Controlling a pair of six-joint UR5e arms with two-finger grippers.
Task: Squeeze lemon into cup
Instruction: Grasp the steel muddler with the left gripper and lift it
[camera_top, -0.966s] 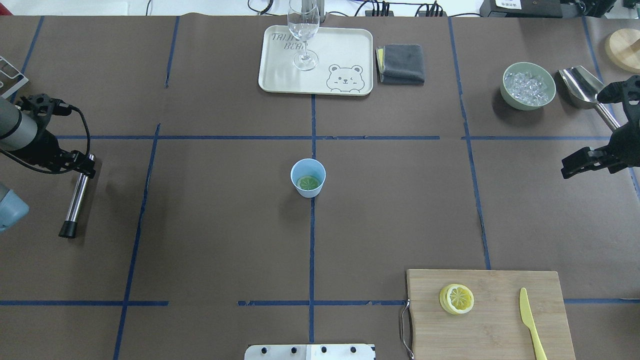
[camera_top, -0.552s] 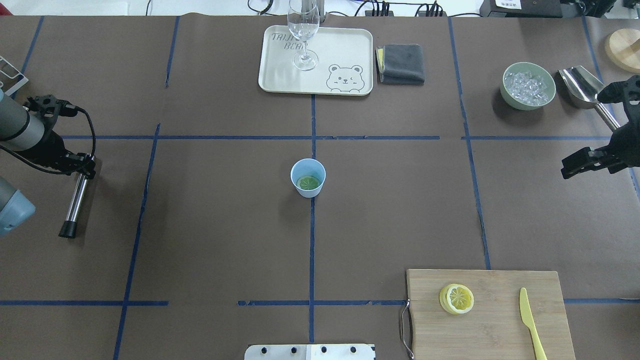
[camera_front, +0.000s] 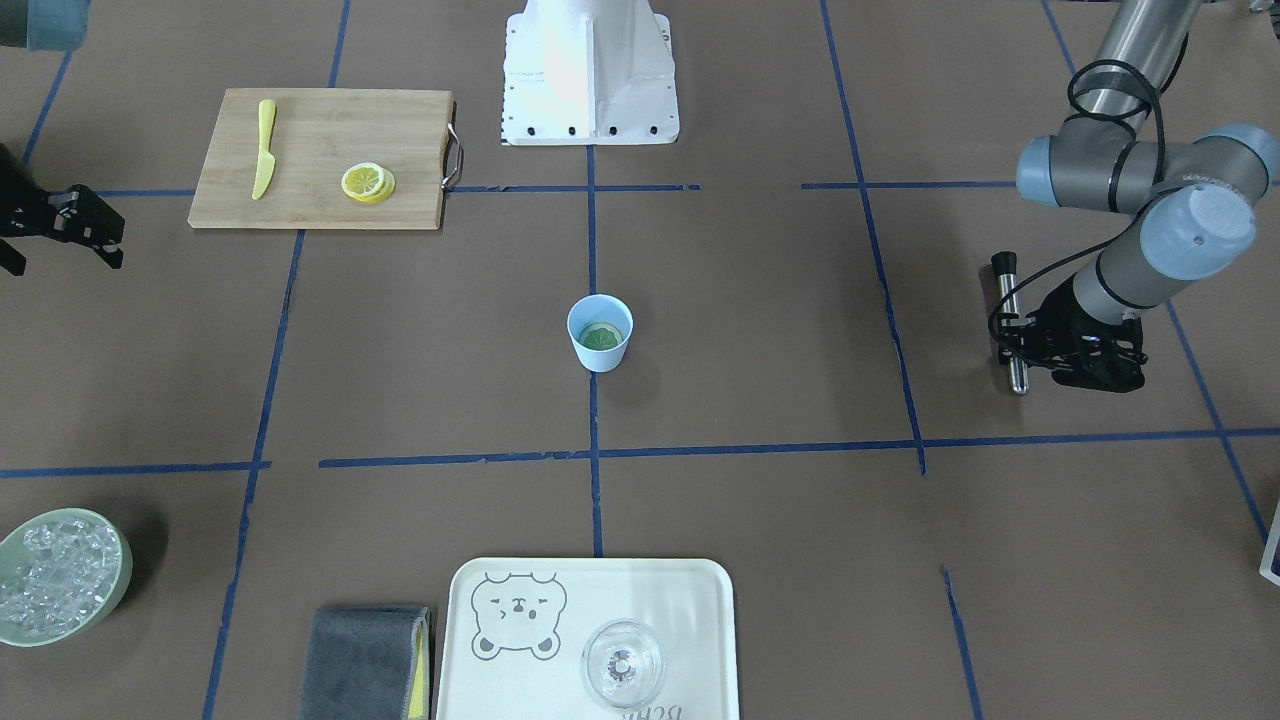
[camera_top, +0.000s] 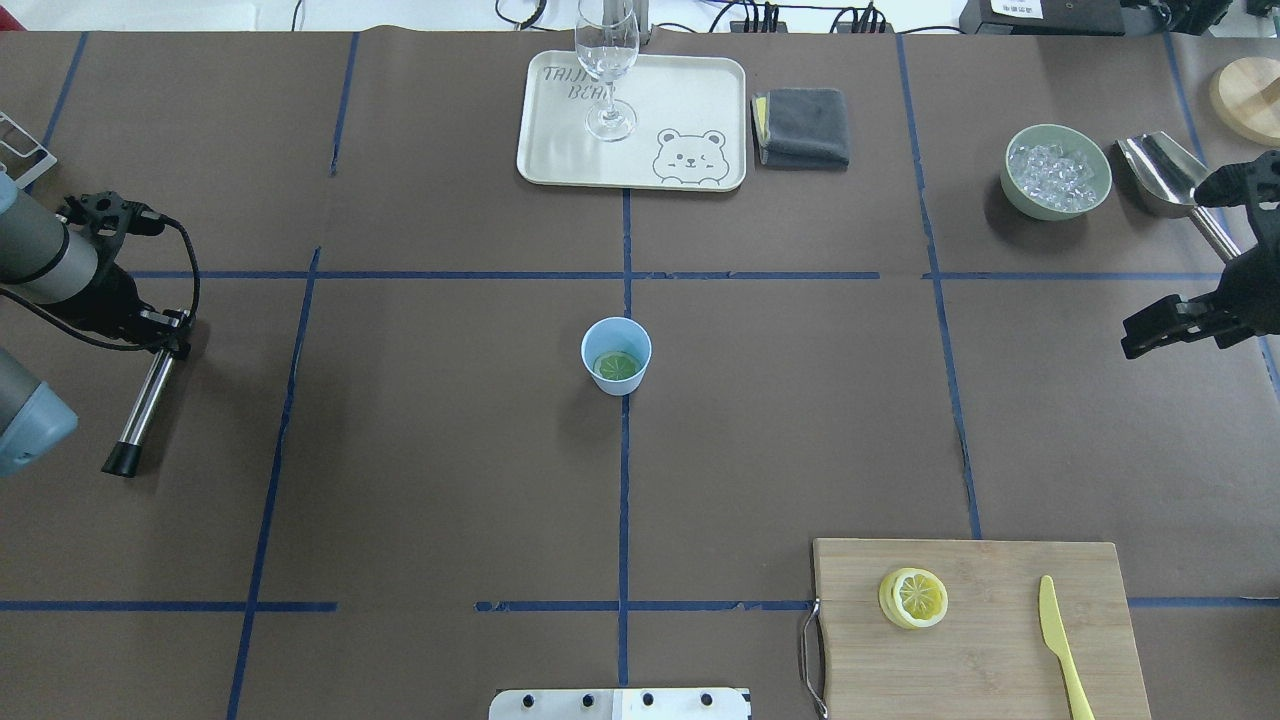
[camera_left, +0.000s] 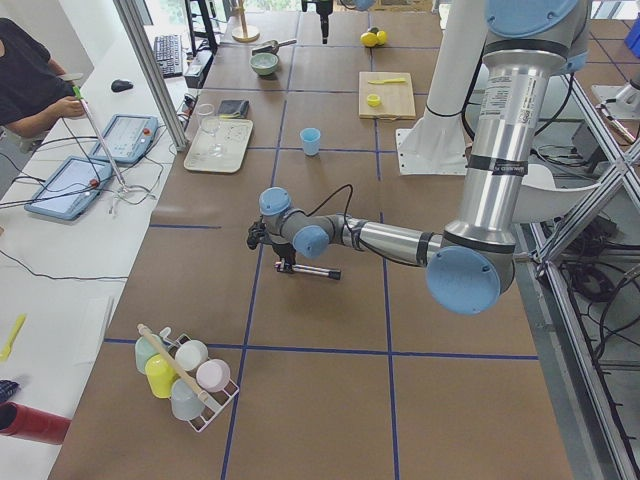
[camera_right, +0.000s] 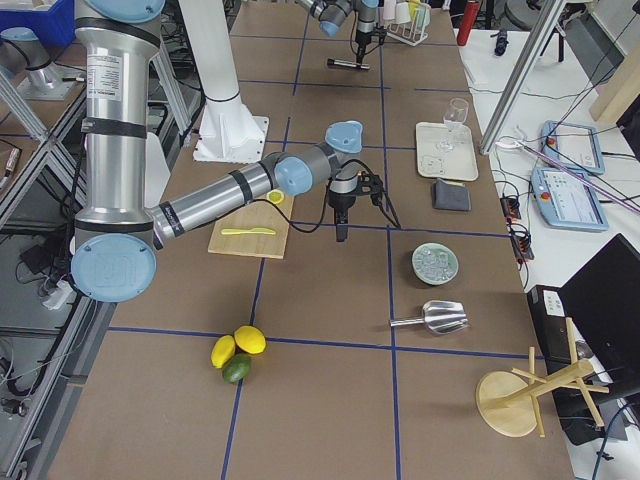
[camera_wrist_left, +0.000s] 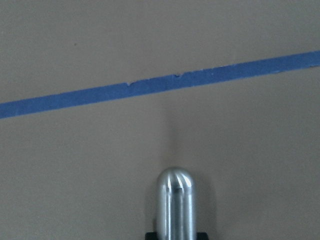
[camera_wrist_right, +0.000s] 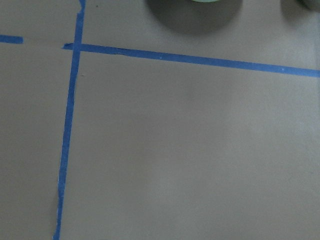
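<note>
The light-blue cup (camera_top: 616, 352) stands at the table's centre, also in the front-facing view (camera_front: 600, 350). A lemon slice (camera_top: 617, 366) lies flat inside it, looking greenish. More lemon slices (camera_top: 913, 598) are stacked on the cutting board (camera_top: 1000, 650). My left gripper (camera_top: 168, 335) is far left of the cup, shut on a steel rod with a black end (camera_top: 140, 405); the rod's rounded tip shows at the bottom of the left wrist view (camera_wrist_left: 175, 205). My right gripper (camera_top: 1135, 338) is far right of the cup, open and empty.
A tray (camera_top: 690, 90) with a clear glass (camera_top: 608, 60) and a grey cloth (camera_top: 802, 126) sit at the back. A green ice bowl (camera_top: 1058, 171) and a metal scoop (camera_top: 1160, 172) are back right. A yellow toy knife (camera_top: 1060, 645) lies on the board.
My left arm has shifted slightly right and the steel rod has swung, its black end moving left. The right arm, cup and slices have not moved.
</note>
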